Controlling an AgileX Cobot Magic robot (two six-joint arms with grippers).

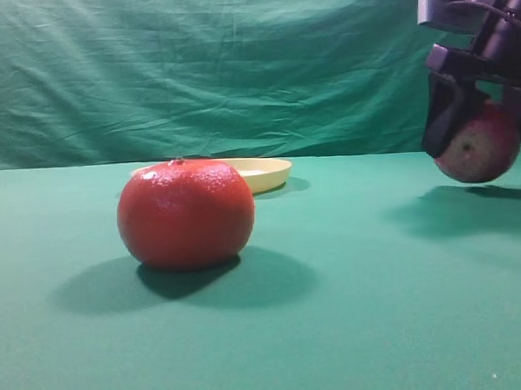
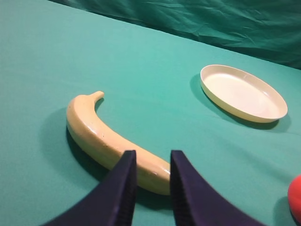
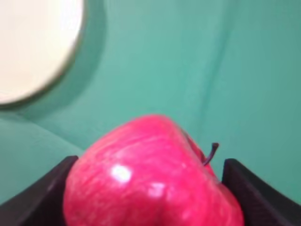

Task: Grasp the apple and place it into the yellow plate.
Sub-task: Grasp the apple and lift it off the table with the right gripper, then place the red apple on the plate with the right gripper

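My right gripper (image 1: 481, 144) is shut on the pink apple (image 1: 478, 146) and holds it in the air above the green table at the far right. In the right wrist view the apple (image 3: 150, 179) fills the space between the two dark fingers (image 3: 33, 197). The yellow plate (image 1: 264, 171) lies at the back of the table, partly hidden behind the orange-red fruit; it is empty in the left wrist view (image 2: 242, 92) and shows at the top left of the right wrist view (image 3: 33, 47). My left gripper (image 2: 149, 183) is almost shut, empty, just above a banana.
A large orange-red dimpled fruit (image 1: 185, 213) stands in the front middle of the green table; its edge shows in the left wrist view (image 2: 295, 197). A yellow banana (image 2: 106, 139) lies under the left gripper. A green cloth backdrop (image 1: 193, 67) hangs behind.
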